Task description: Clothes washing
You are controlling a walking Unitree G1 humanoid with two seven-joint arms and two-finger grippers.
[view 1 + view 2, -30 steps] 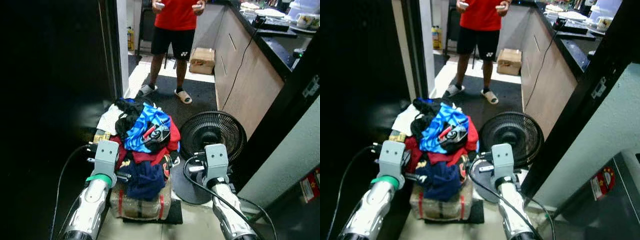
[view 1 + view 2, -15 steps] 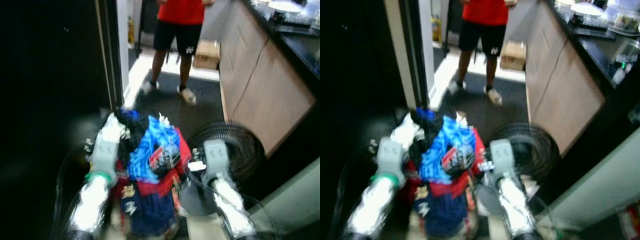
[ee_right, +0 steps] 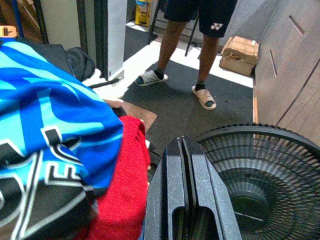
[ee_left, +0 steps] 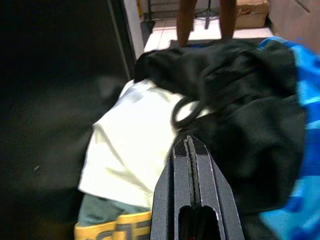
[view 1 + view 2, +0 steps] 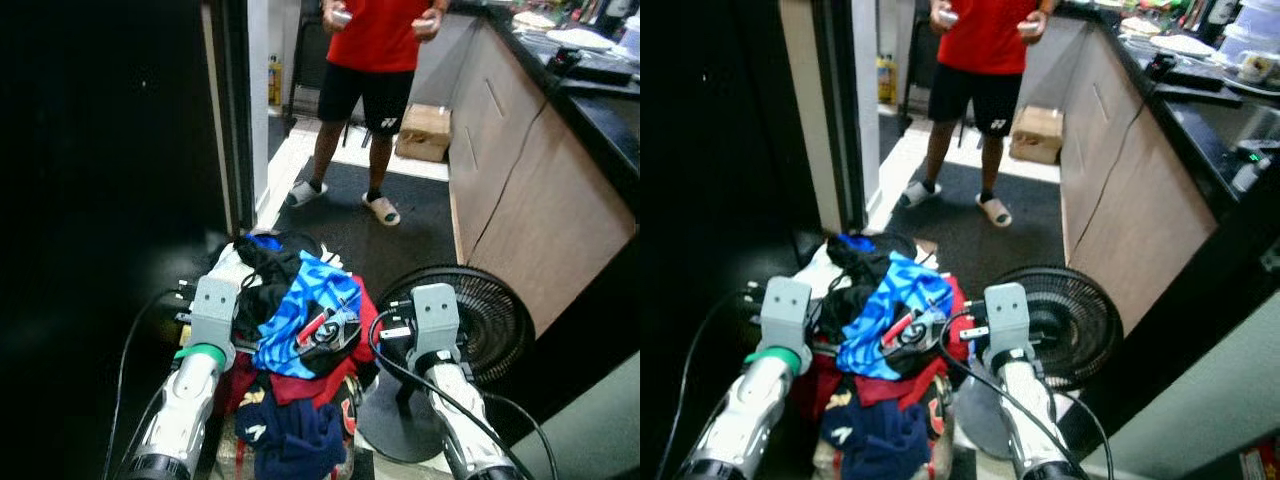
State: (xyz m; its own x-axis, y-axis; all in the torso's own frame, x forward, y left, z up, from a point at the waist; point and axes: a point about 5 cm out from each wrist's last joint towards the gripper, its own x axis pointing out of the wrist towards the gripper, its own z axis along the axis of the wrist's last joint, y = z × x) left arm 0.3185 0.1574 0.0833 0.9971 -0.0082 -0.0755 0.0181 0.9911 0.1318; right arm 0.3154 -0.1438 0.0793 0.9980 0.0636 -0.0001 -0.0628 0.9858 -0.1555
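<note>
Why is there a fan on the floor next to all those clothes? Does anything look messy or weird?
The clothes pile is heaped high and spilling over: a white garment hangs off one side. The fan stands close beside it, tilted face up, with a cable looping near its base. Both grippers, left and right, are shut.

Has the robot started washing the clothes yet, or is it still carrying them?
Done: the clothes are gathered into one pile of clothes. In hand: the pile sits between the left gripper and the right gripper, both shut beside it with nothing pinched between the fingers. Left: the washing itself. Ahead are a floor fan and a person on the dark mat.
</note>
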